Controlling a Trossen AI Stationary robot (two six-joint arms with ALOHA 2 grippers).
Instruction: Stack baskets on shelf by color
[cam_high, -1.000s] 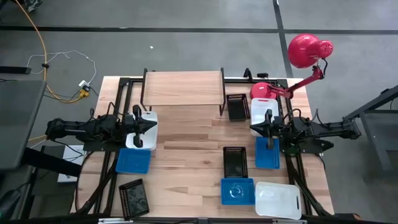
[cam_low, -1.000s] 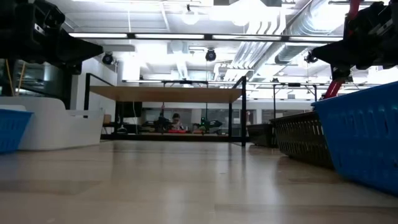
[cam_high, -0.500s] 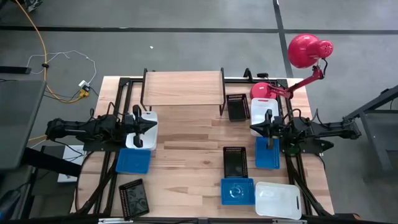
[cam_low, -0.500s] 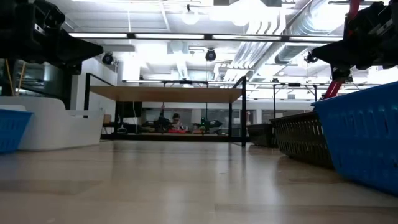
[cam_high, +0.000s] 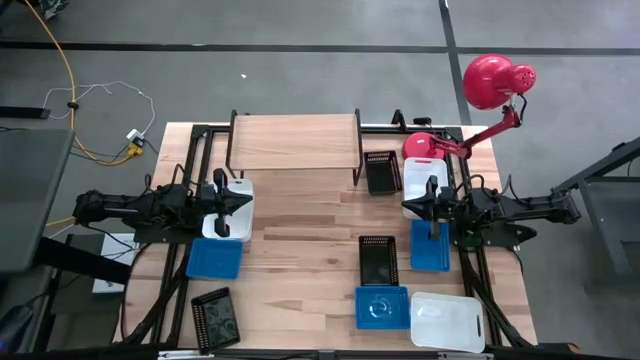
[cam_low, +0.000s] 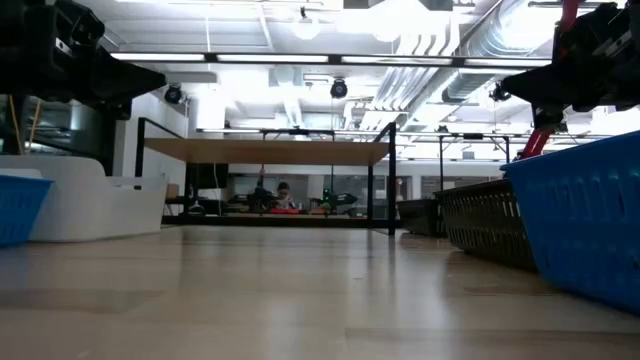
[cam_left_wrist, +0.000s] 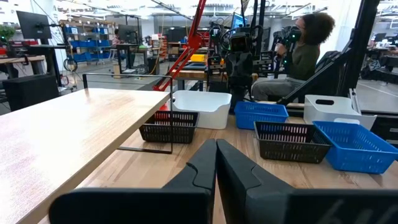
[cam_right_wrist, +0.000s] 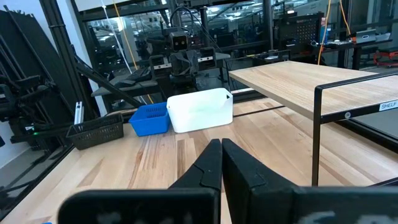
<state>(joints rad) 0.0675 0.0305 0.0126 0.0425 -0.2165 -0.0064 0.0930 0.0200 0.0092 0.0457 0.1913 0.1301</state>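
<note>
Nothing is stacked: the light wood-topped shelf (cam_high: 294, 142) on black legs stands bare, blue, black and white plastic baskets (cam_high: 376, 262) scattered over the surface; both arms' fingers closed, holding nothing.

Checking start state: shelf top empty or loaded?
Empty. The high view shows the shelf top as bare wood; the baskets all sit on the table.

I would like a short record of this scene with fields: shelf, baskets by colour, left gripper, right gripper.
shelf: low light wood platform on black metal legs, nothing on top
blue plastic baskets: three on table, e.g.
black mesh baskets: three, e.g.
white rounded baskets: three, e.g.
left gripper: shut, above a white basket
right gripper: shut, holds nothing
</note>
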